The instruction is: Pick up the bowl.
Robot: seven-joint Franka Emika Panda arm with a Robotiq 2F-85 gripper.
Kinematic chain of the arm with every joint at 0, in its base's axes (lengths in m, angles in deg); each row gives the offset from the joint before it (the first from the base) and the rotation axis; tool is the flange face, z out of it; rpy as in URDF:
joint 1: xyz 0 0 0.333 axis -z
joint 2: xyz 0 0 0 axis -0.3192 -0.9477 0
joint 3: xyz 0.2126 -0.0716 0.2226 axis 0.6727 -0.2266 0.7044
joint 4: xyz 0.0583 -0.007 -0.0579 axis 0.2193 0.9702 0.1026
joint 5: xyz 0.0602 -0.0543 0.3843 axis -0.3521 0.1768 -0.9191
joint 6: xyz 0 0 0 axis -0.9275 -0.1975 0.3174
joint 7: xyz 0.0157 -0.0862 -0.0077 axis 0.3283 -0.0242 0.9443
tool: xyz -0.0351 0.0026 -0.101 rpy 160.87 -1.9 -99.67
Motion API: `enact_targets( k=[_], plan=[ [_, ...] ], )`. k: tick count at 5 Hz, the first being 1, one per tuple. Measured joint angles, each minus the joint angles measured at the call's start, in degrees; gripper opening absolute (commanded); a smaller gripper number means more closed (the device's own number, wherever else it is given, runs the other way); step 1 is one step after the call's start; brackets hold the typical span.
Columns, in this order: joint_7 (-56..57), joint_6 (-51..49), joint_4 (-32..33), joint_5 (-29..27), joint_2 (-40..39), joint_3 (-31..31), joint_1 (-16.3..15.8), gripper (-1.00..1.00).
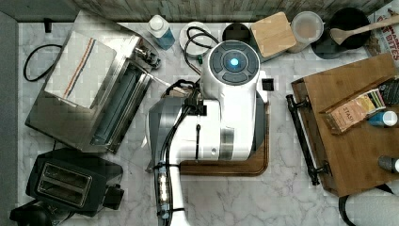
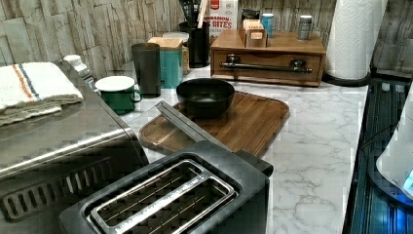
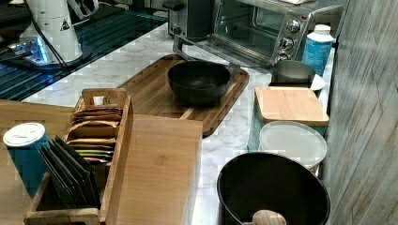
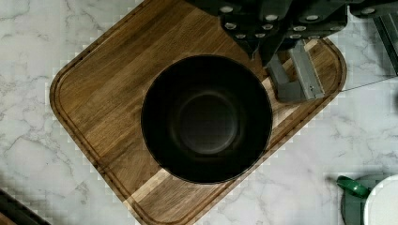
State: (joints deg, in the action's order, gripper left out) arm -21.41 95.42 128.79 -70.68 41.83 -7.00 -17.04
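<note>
I read the bowl as untouched, upright on the wooden board, directly below the gripper and well apart from it. The whole grasp is left: descend, close on the rim, lift. Finger spacing: I cannot tell; possibly one finger over the rim.
</note>
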Motion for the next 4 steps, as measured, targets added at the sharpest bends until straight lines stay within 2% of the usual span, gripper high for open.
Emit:
enact_targets(
  k=[2, 3, 4],
  plan=[
    [0.04, 0.48, 0.62, -0.21, -0.18, 0.08, 0.15, -1.0],
    [0.03, 5.46, 4.14, -0.21, 1.16, -0.27, 0.13, -1.0],
    [-1.57, 10.14, 11.25, -0.67, 4.74, -1.37, 0.14, -0.45]
  ],
)
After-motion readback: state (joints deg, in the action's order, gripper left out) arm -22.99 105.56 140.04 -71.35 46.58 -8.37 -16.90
